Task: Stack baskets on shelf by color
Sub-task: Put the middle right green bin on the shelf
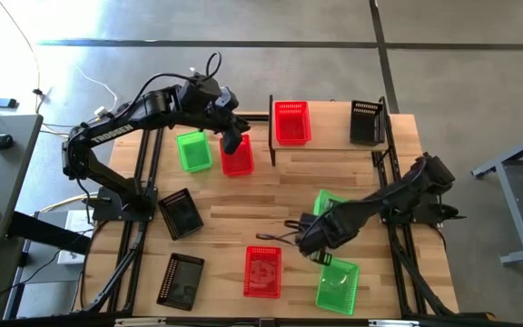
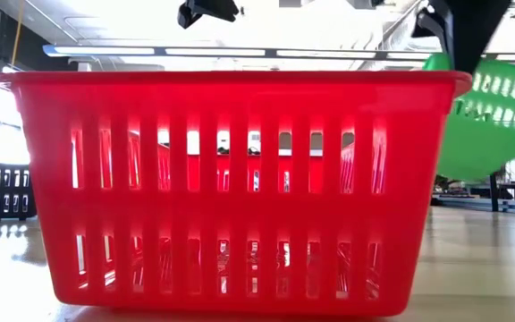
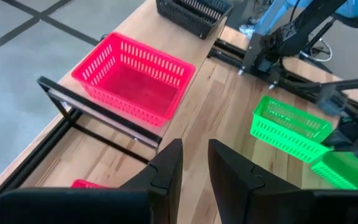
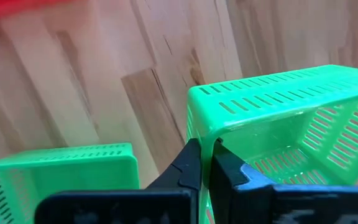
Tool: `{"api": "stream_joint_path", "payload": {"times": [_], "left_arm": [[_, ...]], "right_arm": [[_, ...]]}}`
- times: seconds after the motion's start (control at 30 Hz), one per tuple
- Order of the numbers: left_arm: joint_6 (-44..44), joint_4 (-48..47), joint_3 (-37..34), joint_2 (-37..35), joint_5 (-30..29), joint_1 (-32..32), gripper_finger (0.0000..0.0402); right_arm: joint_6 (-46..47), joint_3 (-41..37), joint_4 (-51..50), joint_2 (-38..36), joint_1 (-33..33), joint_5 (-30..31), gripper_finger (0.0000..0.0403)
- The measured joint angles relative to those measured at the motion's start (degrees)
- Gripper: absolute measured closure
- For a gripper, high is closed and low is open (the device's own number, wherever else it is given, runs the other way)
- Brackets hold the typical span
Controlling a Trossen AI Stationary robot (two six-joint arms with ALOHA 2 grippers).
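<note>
**Green basket pinched by the right arm, shelf away on the far side**

While the slatted table top (image 1: 243,218) carries most of the load, I see the shelf (image 1: 334,136) at its far edge holding just one red basket (image 1: 291,122) and one black basket (image 1: 367,123). My right gripper (image 4: 205,163) has its fingers closed narrow on the rim of a green basket (image 4: 291,118), lifted and tilted above the table; in the high view that basket (image 1: 328,202) sits just beyond the arm, with another green basket (image 1: 338,283) nearer the front edge. From the pincer, the shelf lies straight ahead toward the far side, and no green basket is on it yet, so I judge the carry runs far and slightly inward, to bare board between red and black. The right arm is plainly nearer that spot.

My left gripper (image 1: 232,143) hangs over a red basket (image 1: 237,156) beside the shelf's left end, next to a third green basket (image 1: 193,151); its fingers (image 3: 166,168) stand a narrow gap apart and I see nothing between them.

Two black baskets (image 1: 181,214) lie at front left, a red one (image 1: 262,271) at front centre. Around the table is grey concrete floor.
</note>
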Motion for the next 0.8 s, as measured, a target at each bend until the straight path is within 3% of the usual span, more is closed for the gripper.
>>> {"api": "stream_joint_path", "payload": {"times": [0.17,0.47,0.8], "left_arm": [[1.04,-2.75,0.00,0.00,-2.44,-0.02,0.0335],[2.50,-6.45,0.00,0.00,-9.89,0.00,0.0335],[2.54,-7.99,0.00,0.02,-11.30,0.00,0.0335]], "right_arm": [[-1.64,5.25,-2.51,0.00,-1.16,2.00,0.0403],[-6.12,16.02,-14.37,0.00,-4.49,11.28,0.0403],[-22.39,19.96,-15.45,-0.42,-13.60,16.93,0.0403]]}}
